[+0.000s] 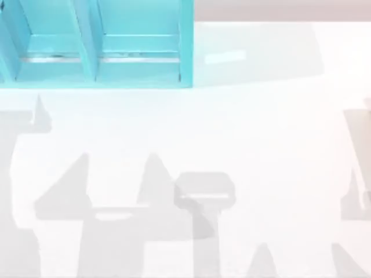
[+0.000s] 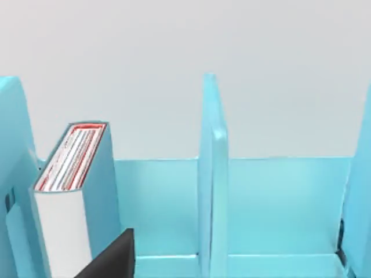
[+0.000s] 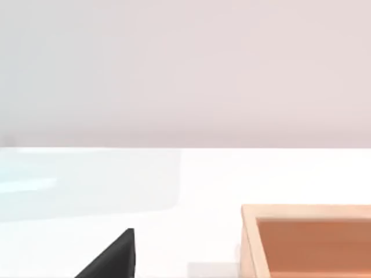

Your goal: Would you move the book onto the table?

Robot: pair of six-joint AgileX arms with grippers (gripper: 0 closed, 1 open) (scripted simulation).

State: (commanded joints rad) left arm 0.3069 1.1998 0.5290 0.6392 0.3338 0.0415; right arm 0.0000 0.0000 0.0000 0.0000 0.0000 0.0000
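From above, the white tabletop (image 1: 261,145) spreads wide, and the teal shelf unit (image 1: 139,43) stands at its far left corner, its compartments open toward me.

Through my left wrist camera, the book (image 2: 72,197) stands upright in the shelf unit's end compartment, just beside an outer wall, white page edges facing me and a red-marked edge on top. A divider (image 2: 211,191) rises beside it. A dark tip of my left tool (image 2: 113,260) sits near the book.

My right wrist camera shows the tabletop, a wooden box (image 3: 307,240) on it, and a dark tip of my right tool (image 3: 113,258)
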